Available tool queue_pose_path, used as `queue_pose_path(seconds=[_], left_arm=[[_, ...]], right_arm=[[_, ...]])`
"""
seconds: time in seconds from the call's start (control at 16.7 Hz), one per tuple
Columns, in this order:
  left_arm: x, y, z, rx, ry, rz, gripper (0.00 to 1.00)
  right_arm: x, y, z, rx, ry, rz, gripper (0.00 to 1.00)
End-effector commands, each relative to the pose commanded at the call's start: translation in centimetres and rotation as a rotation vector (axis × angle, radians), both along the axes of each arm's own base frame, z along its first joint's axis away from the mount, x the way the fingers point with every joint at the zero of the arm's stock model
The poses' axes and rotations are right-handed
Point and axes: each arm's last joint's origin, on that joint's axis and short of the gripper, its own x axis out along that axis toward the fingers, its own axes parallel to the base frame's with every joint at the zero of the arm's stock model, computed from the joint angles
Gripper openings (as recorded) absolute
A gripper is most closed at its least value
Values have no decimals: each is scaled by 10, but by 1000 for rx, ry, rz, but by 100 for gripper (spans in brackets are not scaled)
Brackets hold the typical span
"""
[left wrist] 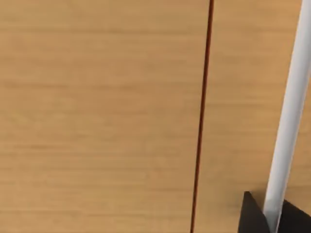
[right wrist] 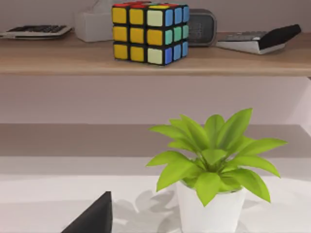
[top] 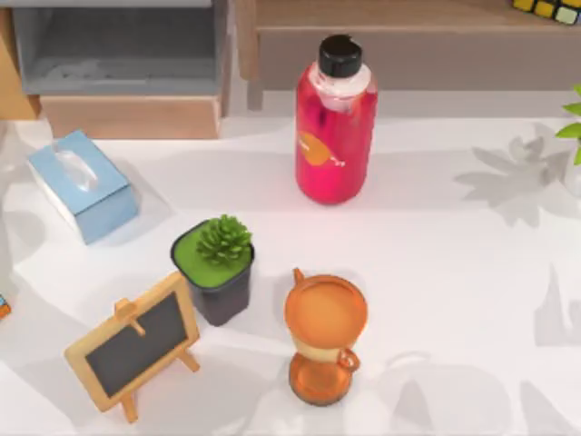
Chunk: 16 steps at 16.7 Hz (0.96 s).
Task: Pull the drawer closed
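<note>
Left gripper (left wrist: pixel 272 216) is pressed right up against a wooden panel (left wrist: pixel 97 116), a pale rod (left wrist: pixel 289 121) running between its dark fingertips; whether the jaws grip it, I cannot tell. Right gripper (right wrist: pixel 92 218) shows one dark fingertip, jaw state unclear, with a leafy potted plant (right wrist: pixel 214 165) just ahead and a puzzle cube (right wrist: pixel 148 31) on the shelf (right wrist: pixel 58 60) beyond. The drawer (top: pixel 118 64) stands open at the table's far left, tissue box (top: pixel 83 184) near its front, red bottle (top: pixel 334 123) further right.
</note>
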Motion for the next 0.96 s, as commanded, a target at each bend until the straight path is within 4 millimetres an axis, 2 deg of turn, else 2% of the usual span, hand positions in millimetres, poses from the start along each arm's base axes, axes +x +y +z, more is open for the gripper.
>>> queue_pose_path(seconds=[0.6, 0.96], left_arm=[[0, 0, 0, 0, 0, 0, 98], [0, 0, 0, 0, 0, 0, 100]], right_arm=[[0, 0, 0, 0, 0, 0, 100], [0, 0, 0, 0, 0, 0, 100]])
